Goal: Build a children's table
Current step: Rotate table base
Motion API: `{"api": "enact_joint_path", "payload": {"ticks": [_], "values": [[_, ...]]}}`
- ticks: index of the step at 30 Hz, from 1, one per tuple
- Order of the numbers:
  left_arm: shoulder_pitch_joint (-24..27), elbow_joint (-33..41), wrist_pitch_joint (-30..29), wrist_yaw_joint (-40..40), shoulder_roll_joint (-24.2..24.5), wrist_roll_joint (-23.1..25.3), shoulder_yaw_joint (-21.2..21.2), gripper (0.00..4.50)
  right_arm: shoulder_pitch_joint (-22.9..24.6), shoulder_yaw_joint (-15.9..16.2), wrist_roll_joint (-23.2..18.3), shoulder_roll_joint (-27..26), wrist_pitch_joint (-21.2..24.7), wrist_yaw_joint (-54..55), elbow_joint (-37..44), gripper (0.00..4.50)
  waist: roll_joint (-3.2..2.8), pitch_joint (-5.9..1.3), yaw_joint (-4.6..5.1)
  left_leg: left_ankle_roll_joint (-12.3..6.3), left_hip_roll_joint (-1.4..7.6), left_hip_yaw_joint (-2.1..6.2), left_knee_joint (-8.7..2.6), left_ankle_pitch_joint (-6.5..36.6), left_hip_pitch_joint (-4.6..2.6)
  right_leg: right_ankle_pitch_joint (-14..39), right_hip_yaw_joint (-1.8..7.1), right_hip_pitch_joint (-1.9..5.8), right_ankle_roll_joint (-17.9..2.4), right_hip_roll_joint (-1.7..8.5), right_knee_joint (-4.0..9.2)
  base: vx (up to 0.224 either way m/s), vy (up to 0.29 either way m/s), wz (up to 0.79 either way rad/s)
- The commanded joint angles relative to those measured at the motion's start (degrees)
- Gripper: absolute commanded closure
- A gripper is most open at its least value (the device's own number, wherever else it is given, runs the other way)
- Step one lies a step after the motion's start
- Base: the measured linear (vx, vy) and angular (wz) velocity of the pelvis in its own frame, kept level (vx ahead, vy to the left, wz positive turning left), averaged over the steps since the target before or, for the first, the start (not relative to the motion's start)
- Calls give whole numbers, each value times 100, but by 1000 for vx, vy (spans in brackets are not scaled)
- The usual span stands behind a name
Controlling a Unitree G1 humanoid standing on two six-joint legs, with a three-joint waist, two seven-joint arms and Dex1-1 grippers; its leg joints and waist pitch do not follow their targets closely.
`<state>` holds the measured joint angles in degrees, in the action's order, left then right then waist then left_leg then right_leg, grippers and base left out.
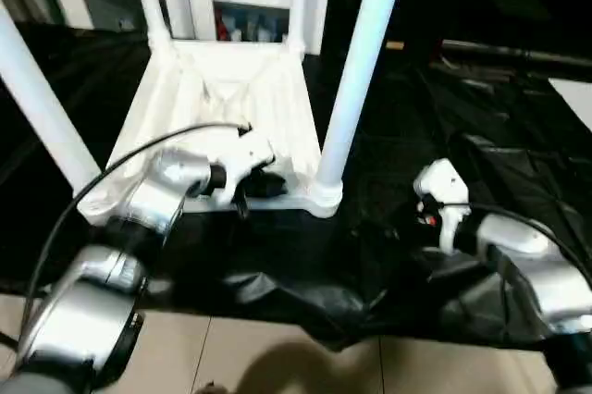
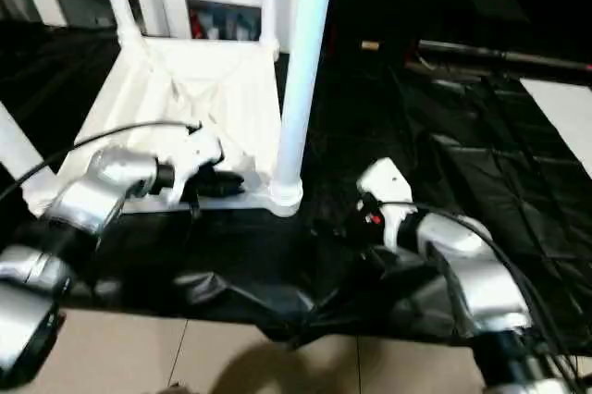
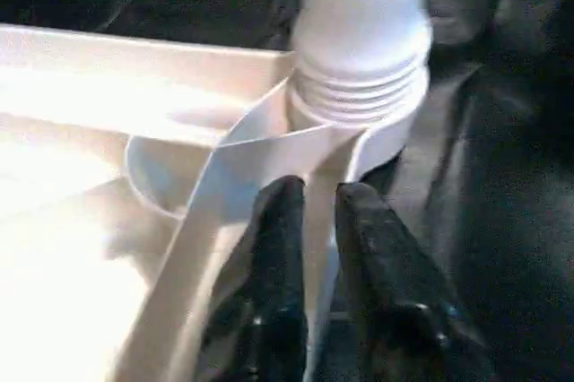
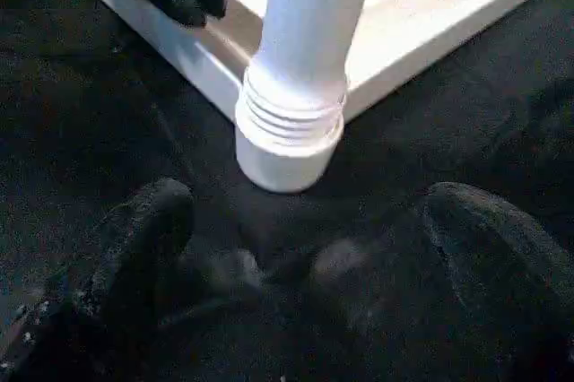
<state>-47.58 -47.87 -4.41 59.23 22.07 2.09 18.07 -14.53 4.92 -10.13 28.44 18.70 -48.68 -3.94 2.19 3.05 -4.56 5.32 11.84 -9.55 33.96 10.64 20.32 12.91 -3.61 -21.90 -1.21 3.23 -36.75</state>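
I see the tabletop [image 1: 222,107] lying underside up on the black sheet [image 1: 481,181], legs standing in its corner sockets. My left gripper [image 3: 319,207] pinches the near rim beside the near-right leg [image 1: 356,70]; my right gripper [image 4: 305,247] hangs wide apart, empty. If I tug that thin rim, the partly threaded leg could tilt or the table slide.
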Motion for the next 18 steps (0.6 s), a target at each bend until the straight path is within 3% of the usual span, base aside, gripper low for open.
{"api": "enact_joint_path", "payload": {"ticks": [1, 8, 12, 17, 18], "values": [[-119, -226, 148, 60, -14, 172, 154, 403, 103, 9, 27, 108, 96, -58, 212, 0, -41, -414, 12, -300, 94, 21, -298, 403, 4, -610, 315, 381, -1231, 400, 401, 0, 0, 0], [-410, -931, 597, 193, -125, 343, 159, 448, 57, 36, 42, 142, 104, -91, 182, 0, -27, -377, 27, -278, 109, 11, -314, 715, -21, 89, 313, 359, -1272, 425, 480, 0, 0, 0], [-618, -1407, 929, 120, -149, 500, 218, 449, 14, 67, 41, 188, 118, -74, 183, 0, -8, -391, 25, -308, 114, 14, -308, 617, -16, -78, 315, 367, -1302, 429, 453, 0, 0, 0], [-790, -1705, 927, 201, -246, 364, -43, 400, -47, 72, 71, 191, 82, -68, 112, 0, 2, -395, 20, -390, 115, 12, -300, 498, -12, -292, 309, 370, -1360, 439, 435, 0, 0, 0], [-799, -1702, 928, 272, -242, 342, -59, 390, -68, 72, 90, 188, 63, -51, 78, 0, 33, -391, 16, -402, 115, 8, -302, 507, -12, -240, 308, 370, -1368, 442, 437, 0, 0, 0]]}}
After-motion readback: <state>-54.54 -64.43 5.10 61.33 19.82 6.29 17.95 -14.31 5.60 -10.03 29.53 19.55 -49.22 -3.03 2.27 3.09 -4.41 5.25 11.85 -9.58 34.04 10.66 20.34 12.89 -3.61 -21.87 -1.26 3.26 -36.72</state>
